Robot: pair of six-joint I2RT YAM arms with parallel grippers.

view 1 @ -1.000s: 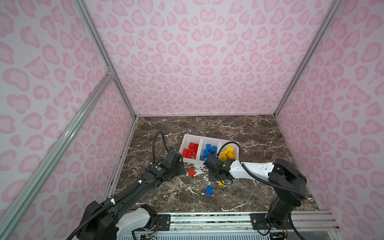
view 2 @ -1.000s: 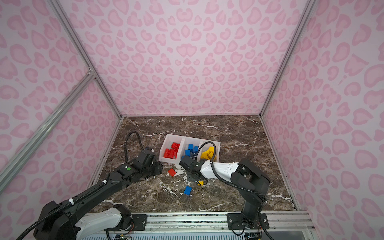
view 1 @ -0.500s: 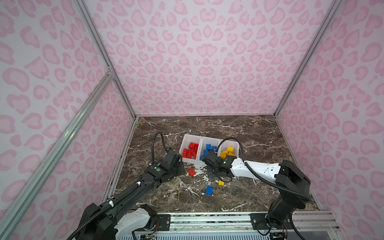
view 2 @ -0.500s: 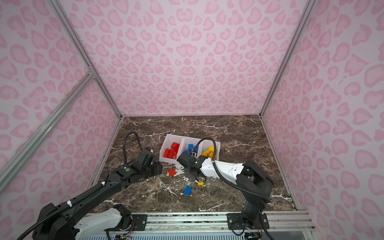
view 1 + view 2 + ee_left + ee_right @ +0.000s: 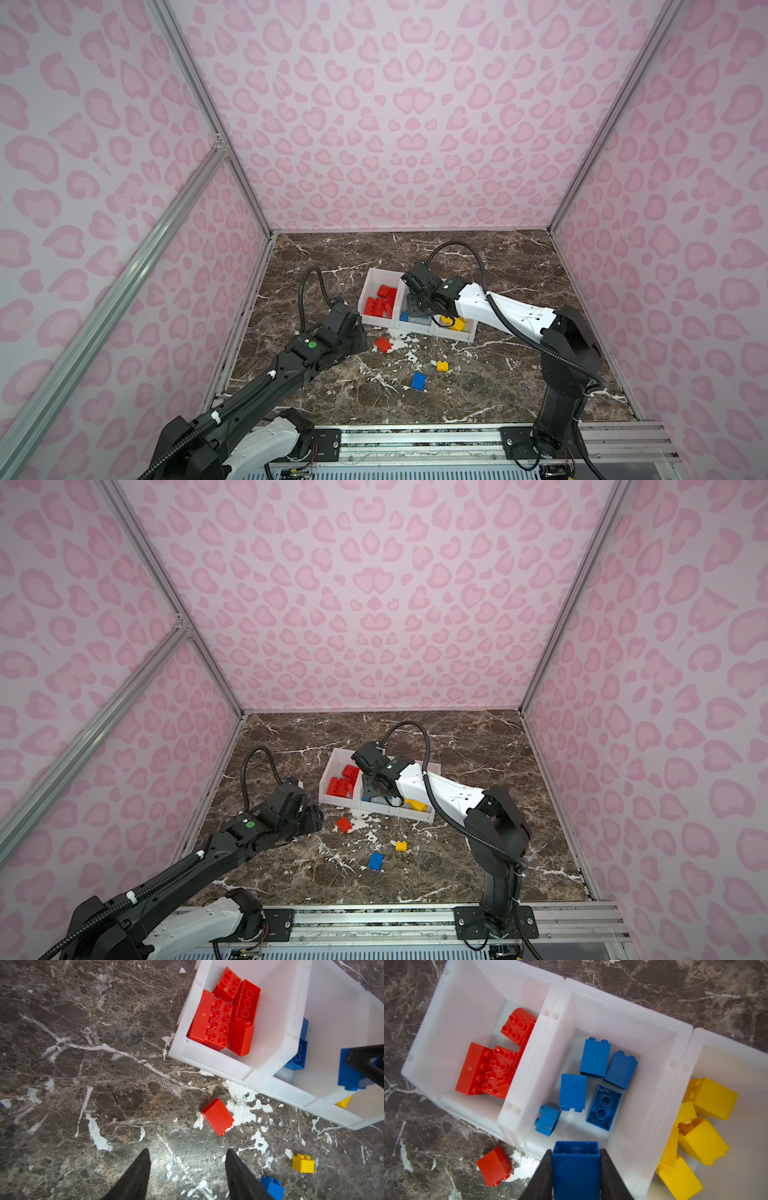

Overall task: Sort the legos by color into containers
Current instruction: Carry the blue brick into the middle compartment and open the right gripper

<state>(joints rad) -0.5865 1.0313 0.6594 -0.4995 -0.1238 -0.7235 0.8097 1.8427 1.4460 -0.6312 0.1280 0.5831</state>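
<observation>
We see a dark brown marble tabletop (image 5: 498, 374) veined in white, closed in on 3 sides by walls (image 5: 395, 124) of pink spotted print on aluminium posts (image 5: 593, 145), with a metal rail (image 5: 415, 434) along the front edge. The 3 white containers (image 5: 376, 321) sit joined in a row near the middle: red legos (image 5: 380, 301) in the left one, blue legos (image 5: 593, 1057) in the middle one, yellow legos (image 5: 712, 1097) in the right one. 3 bricks lie loose on the marble in front: a red brick (image 5: 382, 344) just in front of the left container, a yellow brick (image 5: 442, 365) and a blue brick (image 5: 418, 381) nearer the rail.

The left arm (image 5: 291, 370) stretches low from the front left corner. We find the left gripper (image 5: 187, 1150) over bare marble just short of the red brick, jaws parted with nothing between them. The right arm (image 5: 511, 311) rises from the front right, bends at the elbow and reaches across the yellow container. The right gripper (image 5: 575, 1153) points down over the middle container's near edge, jaws clamped on a held blue brick (image 5: 576, 1174).
</observation>
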